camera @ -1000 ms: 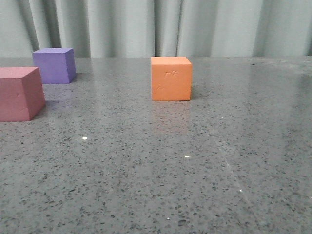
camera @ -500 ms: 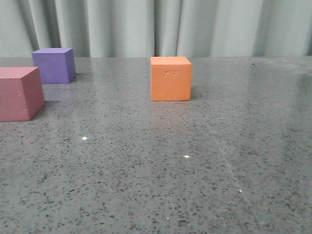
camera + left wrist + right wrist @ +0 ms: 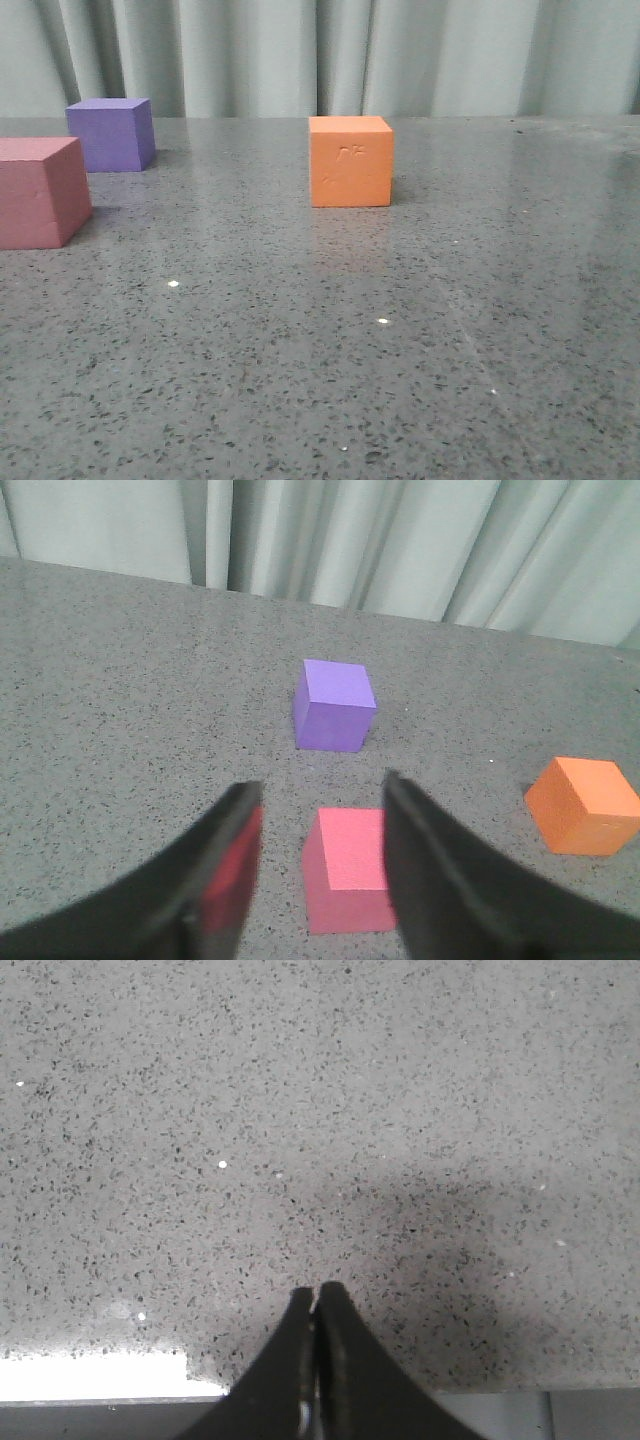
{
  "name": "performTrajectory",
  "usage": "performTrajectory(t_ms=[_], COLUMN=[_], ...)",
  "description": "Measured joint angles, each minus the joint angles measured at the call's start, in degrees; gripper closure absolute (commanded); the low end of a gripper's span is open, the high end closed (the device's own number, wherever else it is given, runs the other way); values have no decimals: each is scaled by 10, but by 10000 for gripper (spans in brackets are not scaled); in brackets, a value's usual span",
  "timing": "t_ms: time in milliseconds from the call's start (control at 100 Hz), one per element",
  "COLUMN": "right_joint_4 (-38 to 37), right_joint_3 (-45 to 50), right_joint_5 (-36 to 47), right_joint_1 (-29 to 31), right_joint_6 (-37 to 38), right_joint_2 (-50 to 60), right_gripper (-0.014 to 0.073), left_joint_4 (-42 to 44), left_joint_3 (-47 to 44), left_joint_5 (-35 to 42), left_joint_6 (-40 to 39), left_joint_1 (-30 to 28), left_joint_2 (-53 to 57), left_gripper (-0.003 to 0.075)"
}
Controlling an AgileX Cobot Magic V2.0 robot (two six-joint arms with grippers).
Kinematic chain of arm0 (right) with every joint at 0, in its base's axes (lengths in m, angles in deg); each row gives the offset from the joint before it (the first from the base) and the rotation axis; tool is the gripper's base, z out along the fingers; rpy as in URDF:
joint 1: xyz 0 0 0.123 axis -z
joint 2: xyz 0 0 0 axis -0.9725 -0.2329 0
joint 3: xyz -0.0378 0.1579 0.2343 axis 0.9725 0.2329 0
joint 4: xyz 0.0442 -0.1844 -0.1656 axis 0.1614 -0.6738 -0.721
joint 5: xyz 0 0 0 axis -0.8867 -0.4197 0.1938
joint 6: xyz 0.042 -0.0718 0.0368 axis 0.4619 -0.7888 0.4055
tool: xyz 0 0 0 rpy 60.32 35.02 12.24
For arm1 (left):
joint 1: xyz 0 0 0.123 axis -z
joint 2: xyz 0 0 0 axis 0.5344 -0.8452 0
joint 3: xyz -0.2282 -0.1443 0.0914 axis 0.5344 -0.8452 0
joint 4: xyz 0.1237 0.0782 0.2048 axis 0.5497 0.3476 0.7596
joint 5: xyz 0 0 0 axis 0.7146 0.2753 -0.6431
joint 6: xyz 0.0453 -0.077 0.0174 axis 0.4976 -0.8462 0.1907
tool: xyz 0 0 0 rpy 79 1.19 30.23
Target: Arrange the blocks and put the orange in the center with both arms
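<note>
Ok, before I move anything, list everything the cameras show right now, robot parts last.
orange cube: one, orange, faint scratch marks on its near face, standing alone near the middle of the table, apart from the other two.
purple cube: one, purple, far left of the table, near the back edge.
pink-red cube: one, pink-red, left edge of the front view, nearer the camera than the purple cube, not touching it.
table: one, glossy grey speckled stone, under everything.
curtain: one, pale grey-green, pleated, behind the table.
left gripper: one, black, open, above the pink-red cube, holding nothing.
right gripper: one, black, shut, over bare table, holding nothing.
</note>
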Motion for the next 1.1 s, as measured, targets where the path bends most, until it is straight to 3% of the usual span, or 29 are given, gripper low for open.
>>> performTrajectory(t_ms=[40,170,550,750,930,1100], right_joint_4=[0,0,0,0,0,0], right_joint_3=[0,0,0,0,0,0], right_joint_5=[0,0,0,0,0,0], right_joint_1=[0,0,0,0,0,0], right_joint_6=[0,0,0,0,0,0], right_joint_2=[0,0,0,0,0,0], right_gripper=[661,661,661,661,661,661], left_joint_4=[0,-4,-174,-190,-138,9], left_joint_3=[0,0,59,106,151,202], left_joint_5=[0,0,-4,12,44,69], left_joint_6=[0,3,118,131,86,-38], left_joint_1=[0,0,2,65,151,246], left_joint_2=[0,0,-108,-211,-303,-396], left_gripper=[-3,79,81,92,92,106])
